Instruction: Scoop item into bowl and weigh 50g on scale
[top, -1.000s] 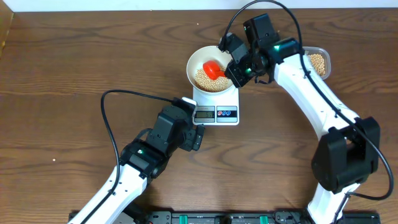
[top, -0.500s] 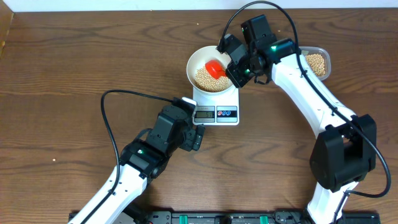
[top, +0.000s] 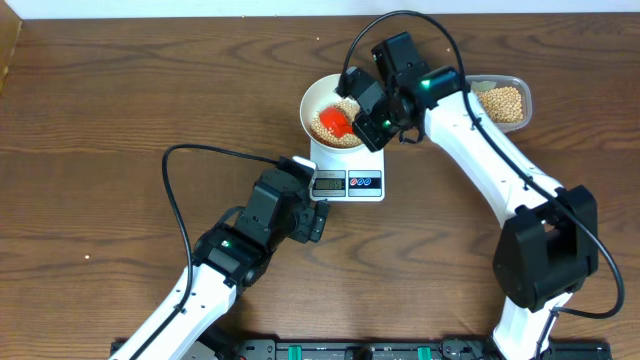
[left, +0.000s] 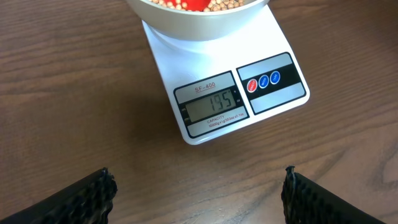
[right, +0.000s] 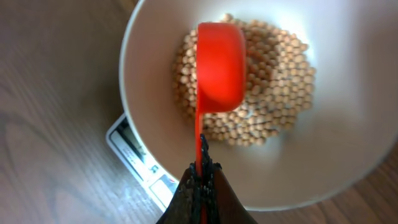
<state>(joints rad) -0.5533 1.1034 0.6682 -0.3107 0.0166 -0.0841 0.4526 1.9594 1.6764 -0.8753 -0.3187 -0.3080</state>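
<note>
gripping a red scoop (right: 221, 65) over the bowl (right: 348, 149) of beans (right: 273, 93), right tool (right: 200, 174) pinched; left tool (left: 198, 186) gapes empty

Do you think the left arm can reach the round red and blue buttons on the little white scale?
Probably yes. The left gripper hovers open just in front of the small white rectangular scale, and only wooden table lies between it and the round buttons.
</note>
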